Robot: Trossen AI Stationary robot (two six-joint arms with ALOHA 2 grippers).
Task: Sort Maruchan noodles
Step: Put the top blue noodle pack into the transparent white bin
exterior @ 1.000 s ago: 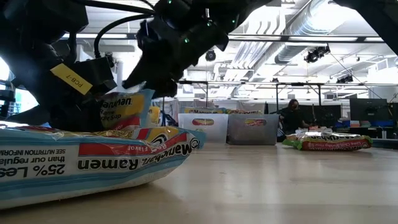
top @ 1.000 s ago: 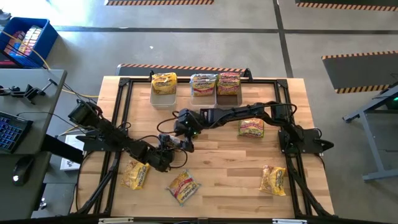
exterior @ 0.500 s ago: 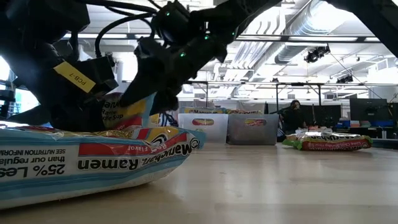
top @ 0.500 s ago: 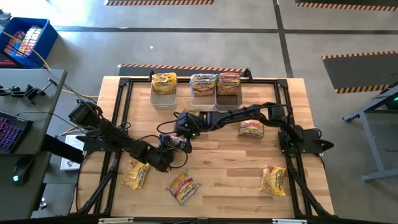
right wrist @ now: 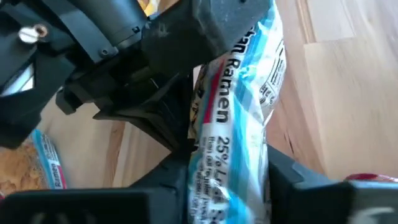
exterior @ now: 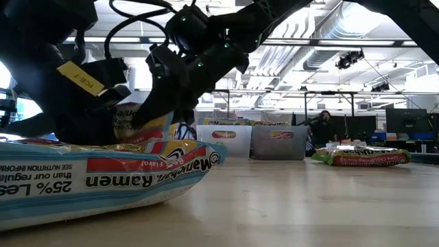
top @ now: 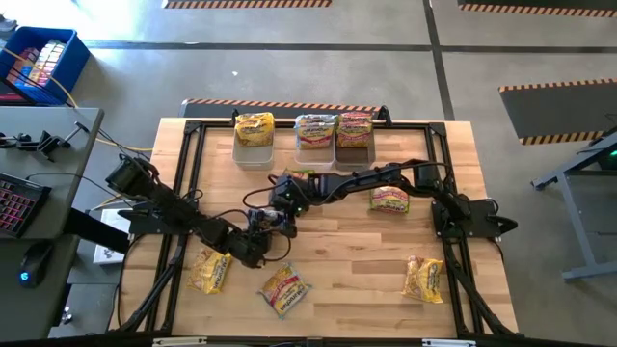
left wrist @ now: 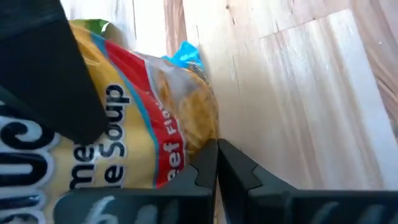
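Wide tabletop (top: pixel 366 280), and the Maruchan noodles (top: pixel 284 289) are still only partly sorted: five loose ones lie flat and scattered, two near the front left, one at the front right, one at mid-right, one partly under the right arm. Three bins (top: pixel 315 146) stand in a row at the far edge, each with a packet showing on top. That looks like the sorting destination, one bin per flavour.

Now the centre, where both arms meet! It reads as a hand-over. The left tool (left wrist: pixel 216 165) has its fingers pressed together, pinching the held packet (right wrist: pixel 236 124) by an edge down at the wood. My guess is that this lets the other arm get hold of it. The right tool (right wrist: pixel 229 186) has come in from the far side, a finger on each flat face of that packet. As far as I can see, both fingers press against it.

The held packet stands on edge, not flat. In the low view its long axis rises steeply with a slight tilt. From the right wrist, that axis runs straight out between the fingers towards the left tool, blue-and-white face showing.
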